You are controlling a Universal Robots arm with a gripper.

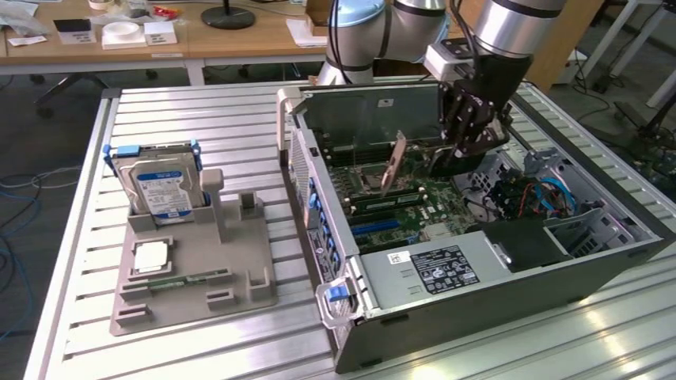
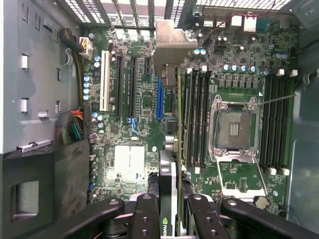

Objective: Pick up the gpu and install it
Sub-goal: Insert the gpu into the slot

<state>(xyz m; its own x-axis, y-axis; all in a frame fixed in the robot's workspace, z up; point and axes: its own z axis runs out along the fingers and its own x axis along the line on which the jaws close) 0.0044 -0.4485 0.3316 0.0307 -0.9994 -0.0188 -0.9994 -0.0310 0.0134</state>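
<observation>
Wrist view: pickup is done — the tool [image 2: 172, 201], partly closed, clamps the gpu [image 2: 169, 167] edge-on between its fingers, just above the motherboard [image 2: 239, 174] — seating not confirmed.

An open case [image 1: 507, 285] lies on a slatted metal table [image 1: 190, 119], and the gripper [image 1: 457, 162] hangs inside it. Straight below the gripper is the motherboard [image 2: 139, 124]. A CPU socket [image 2: 234, 127] lies near the gripper, between two banks of black memory slots [image 2: 197, 114]. A blue slot [image 2: 159, 99] lies almost under it, and a white slot [image 2: 104, 82] lies farther off. Blue cables [image 1: 544, 194] lie just beside the gripper, to the exterior view's right. Well apart from it, to the exterior view's left, a grey holder [image 1: 201, 269] carries an upright hard drive [image 1: 164, 190], a chip [image 1: 148, 255] and a memory stick [image 1: 190, 279]. Beyond the gripper stands a wooden desk [image 1: 233, 39].
</observation>
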